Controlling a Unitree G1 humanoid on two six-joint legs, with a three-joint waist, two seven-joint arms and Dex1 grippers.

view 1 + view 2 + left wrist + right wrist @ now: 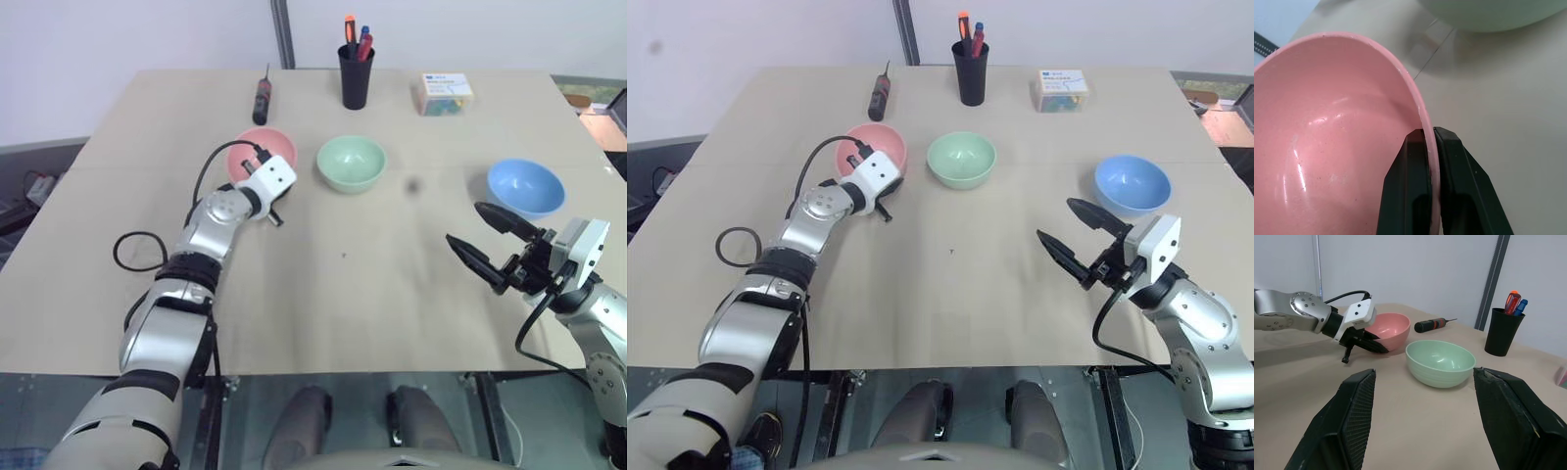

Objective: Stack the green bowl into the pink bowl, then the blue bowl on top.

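The pink bowl point(257, 147) sits on the table, back left of centre. My left gripper point(1427, 132) is shut on its near right rim, one finger inside the bowl and one outside. The green bowl point(351, 162) stands upright just to the right of the pink one, a small gap between them. Further right, on its own, is the blue bowl point(525, 186). My right gripper point(466, 224) hovers open in front of the blue bowl and holds nothing; in its wrist view its fingers point(1356, 416) frame the green bowl point(1439, 362) and the left gripper point(1369, 342).
At the back of the table point(343, 294) stand a black cup of pens point(356, 76), a screwdriver point(263, 96) behind the pink bowl, and a small box point(444, 93). The table's front edge runs just below both arms.
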